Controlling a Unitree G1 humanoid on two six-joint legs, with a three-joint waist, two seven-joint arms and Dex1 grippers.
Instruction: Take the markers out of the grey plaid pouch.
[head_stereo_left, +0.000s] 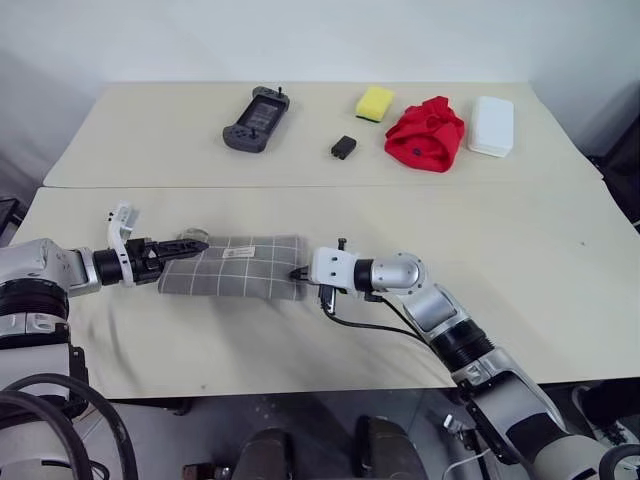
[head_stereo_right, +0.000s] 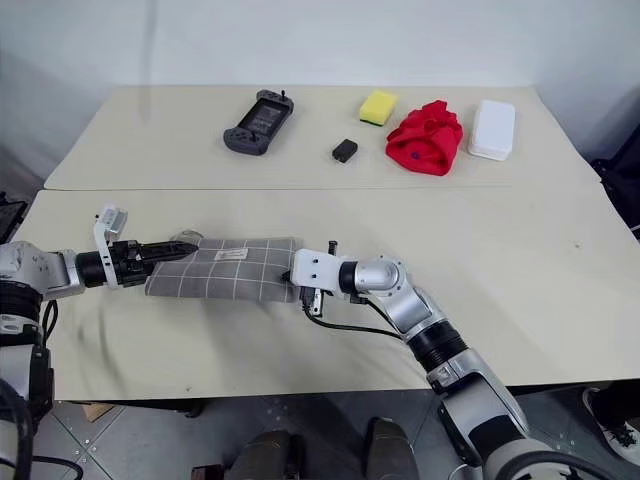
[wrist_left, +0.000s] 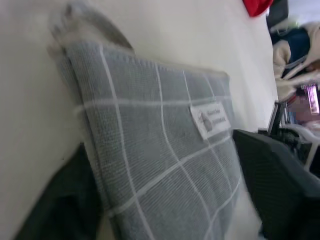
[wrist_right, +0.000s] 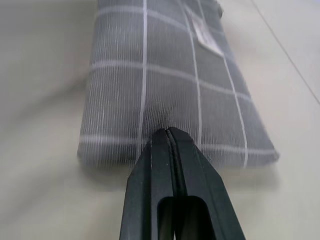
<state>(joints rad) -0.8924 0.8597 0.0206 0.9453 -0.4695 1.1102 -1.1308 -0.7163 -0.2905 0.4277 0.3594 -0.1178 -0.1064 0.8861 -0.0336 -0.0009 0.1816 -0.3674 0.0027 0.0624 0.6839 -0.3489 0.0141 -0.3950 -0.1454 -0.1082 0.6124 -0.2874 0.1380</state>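
The pouch lay flat on the near table. The right gripper, fingers pressed together, touched its 3 o'clock end. The left gripper straddled its 9 o'clock end, fingers apart, perhaps touching cloth.

The grey plaid pouch carries one small white label sewn to its upper face. The label bears dark printed lines of text and a small mark, but none of the characters can be read. No other text, brand, number or sign is legible.
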